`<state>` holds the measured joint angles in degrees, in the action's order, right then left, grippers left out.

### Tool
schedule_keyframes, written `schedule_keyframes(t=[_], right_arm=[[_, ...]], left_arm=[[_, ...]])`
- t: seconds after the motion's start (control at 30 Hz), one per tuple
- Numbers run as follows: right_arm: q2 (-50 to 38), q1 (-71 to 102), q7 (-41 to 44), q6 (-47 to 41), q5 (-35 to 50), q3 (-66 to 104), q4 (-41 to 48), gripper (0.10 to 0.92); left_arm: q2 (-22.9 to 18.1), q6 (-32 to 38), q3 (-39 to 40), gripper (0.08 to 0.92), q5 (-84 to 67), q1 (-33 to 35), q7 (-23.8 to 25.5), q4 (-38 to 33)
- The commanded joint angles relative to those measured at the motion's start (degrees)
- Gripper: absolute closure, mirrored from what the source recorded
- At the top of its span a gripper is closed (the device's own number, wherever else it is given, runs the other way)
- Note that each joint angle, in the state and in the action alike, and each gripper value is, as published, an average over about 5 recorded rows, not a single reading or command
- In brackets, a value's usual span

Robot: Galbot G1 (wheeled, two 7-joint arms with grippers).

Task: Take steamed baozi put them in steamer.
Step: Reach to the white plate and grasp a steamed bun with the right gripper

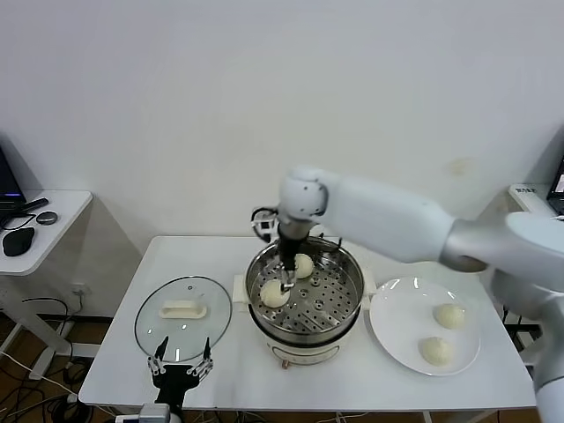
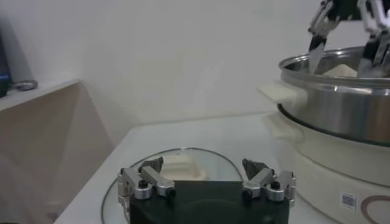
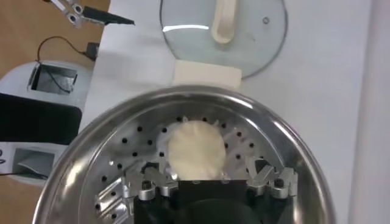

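The steamer stands mid-table, with two baozi on its perforated tray: one at its left and one further back. Two more baozi lie on the white plate to its right. My right gripper reaches down into the steamer. It is open, with its fingers spread above the left baozi, which rests on the tray. My left gripper is open and empty at the table's front left, by the glass lid.
The glass lid with its white handle lies flat left of the steamer, just ahead of my left gripper. A side desk with a mouse stands at the far left. A white wall is behind the table.
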<state>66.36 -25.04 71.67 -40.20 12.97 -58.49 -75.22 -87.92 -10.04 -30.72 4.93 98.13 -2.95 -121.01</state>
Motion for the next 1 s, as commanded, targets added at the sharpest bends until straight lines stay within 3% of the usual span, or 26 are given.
schedule_keyframes(t=[0.03,0.23,0.4,0.67,1.0], right_arm=[[-20.72,-7.69,6.59,4.94,-0.73,6.98,-8.64,0.203],[-36.23,-5.04,9.76,12.32,-7.22,6.72,-12.36,0.203],[-42.53,6.39,9.7,17.01,-14.51,8.76,-16.82,0.203],[-40.67,30.69,8.78,28.68,-22.78,22.57,-9.38,0.203],[-37.12,35.0,9.19,29.48,-27.52,24.63,-6.49,0.203]], left_arm=[[0.23,-0.12,-0.63,0.177,-0.18,0.6,0.24,-0.5],[0.87,-0.25,-1.33,0.177,-0.57,1.01,0.36,-0.89],[0.92,-0.52,-1.36,0.177,-0.53,1.64,0.67,-1.39],[0.35,-0.66,-1.28,0.177,-0.27,3.8,0.8,-1.69],[-0.03,-0.87,-1.77,0.177,-0.1,4.59,0.84,-1.09]])
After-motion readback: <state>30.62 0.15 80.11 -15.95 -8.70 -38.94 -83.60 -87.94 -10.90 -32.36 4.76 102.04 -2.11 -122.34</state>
